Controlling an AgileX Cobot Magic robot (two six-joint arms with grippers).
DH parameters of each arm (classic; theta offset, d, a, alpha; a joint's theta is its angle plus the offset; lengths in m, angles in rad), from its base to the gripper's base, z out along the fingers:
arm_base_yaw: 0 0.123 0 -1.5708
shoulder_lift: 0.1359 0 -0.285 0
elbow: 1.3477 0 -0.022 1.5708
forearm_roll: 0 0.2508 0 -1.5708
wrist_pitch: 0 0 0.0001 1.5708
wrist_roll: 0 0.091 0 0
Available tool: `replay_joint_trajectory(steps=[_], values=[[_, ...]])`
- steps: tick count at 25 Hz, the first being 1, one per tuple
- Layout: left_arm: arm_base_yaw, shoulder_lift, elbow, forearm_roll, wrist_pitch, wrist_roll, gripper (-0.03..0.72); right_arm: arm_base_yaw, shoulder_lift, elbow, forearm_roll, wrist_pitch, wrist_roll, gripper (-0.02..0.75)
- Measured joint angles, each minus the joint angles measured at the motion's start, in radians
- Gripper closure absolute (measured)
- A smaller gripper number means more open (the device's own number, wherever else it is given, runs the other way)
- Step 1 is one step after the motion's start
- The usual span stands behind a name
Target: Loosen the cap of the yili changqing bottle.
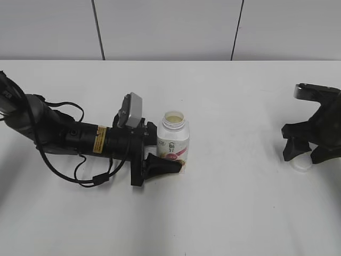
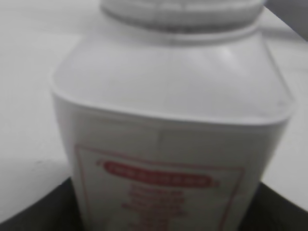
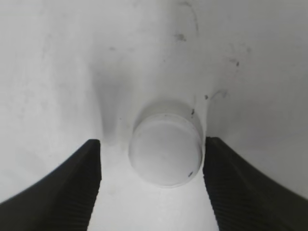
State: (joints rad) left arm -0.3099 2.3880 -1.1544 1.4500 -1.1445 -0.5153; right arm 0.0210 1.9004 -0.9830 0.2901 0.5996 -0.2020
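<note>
Filling the left wrist view almost edge to edge, the yili changqing bottle (image 2: 168, 144) stands upright near the middle of the desk (image 1: 224, 213) in the exterior view, its neck open and pale liquid showing inside. Around its lower body sits the left pincer (image 1: 169, 164), reaching in from the left of the frame; one dark finger lies along the front of the label, but whether the fingers press the bottle or merely flank it I cannot tell. At the right edge of the frame the right pincer (image 1: 301, 154) hangs low over the desk. Its jaws are spread apart with the cap (image 3: 166, 149) lying between them on the desk, a visible gap on only one side. To my eye the loosening is done and more: the cap is off entirely and set down.
</note>
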Motion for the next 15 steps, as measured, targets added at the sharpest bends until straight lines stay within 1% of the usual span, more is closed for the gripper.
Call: replay_joint_trajectory(steps=[3, 5, 10, 15], values=[[0.000, 0.000, 0.001, 0.006, -0.025, 0.000, 0.108, 0.000, 0.000, -0.048, 0.007, 0.072, 0.000, 0.213], [0.000, 0.000, 0.001, 0.008, -0.043, 0.000, 0.082, 0.000, 0.000, -0.078, 0.011, 0.115, 0.000, 0.213], [0.000, 0.000, 0.001, 0.012, -0.054, 0.000, 0.076, 0.000, -0.031, -0.099, 0.019, 0.162, 0.000, 0.213], [0.006, -0.044, 0.001, 0.034, -0.054, -0.001, 0.085, -0.001, -0.114, -0.100, 0.023, 0.166, 0.000, 0.213]])
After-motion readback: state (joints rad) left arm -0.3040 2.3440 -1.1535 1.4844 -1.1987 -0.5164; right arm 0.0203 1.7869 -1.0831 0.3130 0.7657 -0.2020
